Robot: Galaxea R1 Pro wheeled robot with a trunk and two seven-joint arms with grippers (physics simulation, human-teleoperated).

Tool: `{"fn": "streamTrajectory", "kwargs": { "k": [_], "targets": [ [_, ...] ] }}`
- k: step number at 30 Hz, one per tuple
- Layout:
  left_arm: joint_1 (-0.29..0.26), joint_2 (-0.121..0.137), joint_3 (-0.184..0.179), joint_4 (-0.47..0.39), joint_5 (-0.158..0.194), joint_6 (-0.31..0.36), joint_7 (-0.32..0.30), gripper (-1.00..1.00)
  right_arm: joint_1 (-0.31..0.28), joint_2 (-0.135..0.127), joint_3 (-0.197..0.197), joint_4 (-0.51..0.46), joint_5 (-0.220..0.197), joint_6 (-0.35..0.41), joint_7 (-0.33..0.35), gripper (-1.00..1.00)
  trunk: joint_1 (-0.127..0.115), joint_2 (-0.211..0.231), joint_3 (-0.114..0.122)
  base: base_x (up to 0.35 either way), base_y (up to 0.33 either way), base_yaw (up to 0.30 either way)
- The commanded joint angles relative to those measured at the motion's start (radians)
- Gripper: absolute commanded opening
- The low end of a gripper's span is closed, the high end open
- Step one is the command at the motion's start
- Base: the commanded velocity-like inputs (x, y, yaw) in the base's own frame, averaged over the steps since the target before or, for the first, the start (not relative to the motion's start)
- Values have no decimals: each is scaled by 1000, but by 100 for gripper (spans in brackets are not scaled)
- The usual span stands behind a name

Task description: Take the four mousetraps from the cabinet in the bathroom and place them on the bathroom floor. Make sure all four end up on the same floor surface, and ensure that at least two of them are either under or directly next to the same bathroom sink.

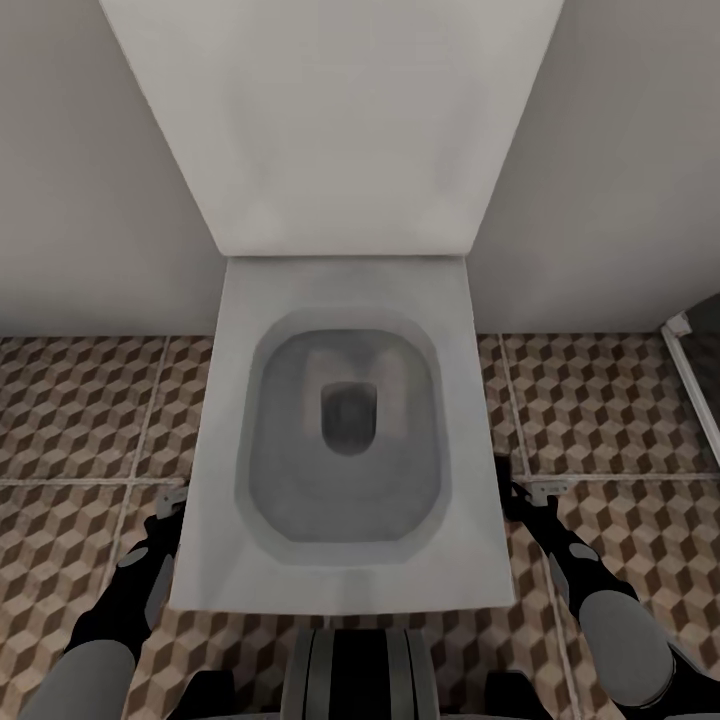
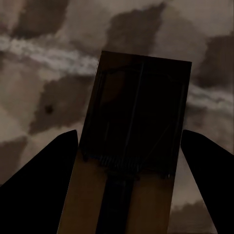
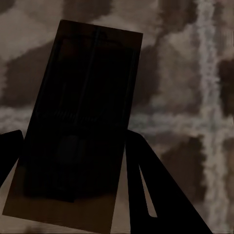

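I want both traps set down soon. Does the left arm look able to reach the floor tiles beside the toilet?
Probably yes: the left gripper, holding a mousetrap, hangs low beside the toilet, with nothing seen between it and the bathroom floor.

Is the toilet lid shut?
No, in the head view the toilet has its lid tipped up against the wall, and the grey bowl lies open.

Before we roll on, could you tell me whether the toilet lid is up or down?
Up: the lid leans back against the wall, and the toilet bowl lies open.
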Motion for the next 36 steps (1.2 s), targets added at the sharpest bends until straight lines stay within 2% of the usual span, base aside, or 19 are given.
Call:
{"fn": "streamTrajectory", "kwargs": {
  "k": [1, 33, 36],
  "targets": [
    [0, 0, 0, 0, 0, 0, 0, -100, 0, 0, 0, 0, -4, 2, 5, -100, 0, 0, -4, 0, 0, 0],
    [0, -1, 1, 0, -1, 0, 0, -100, 0, 0, 0, 0, -5, 2, 6, -100, 0, 0, -4, 0, 0, 0],
    [0, -1, 1, 0, -1, 0, -1, -100, 0, 0, 0, 0, -5, 2, 6, -100, 1, -1, -12, 0, 0, 0]
  ]
}}
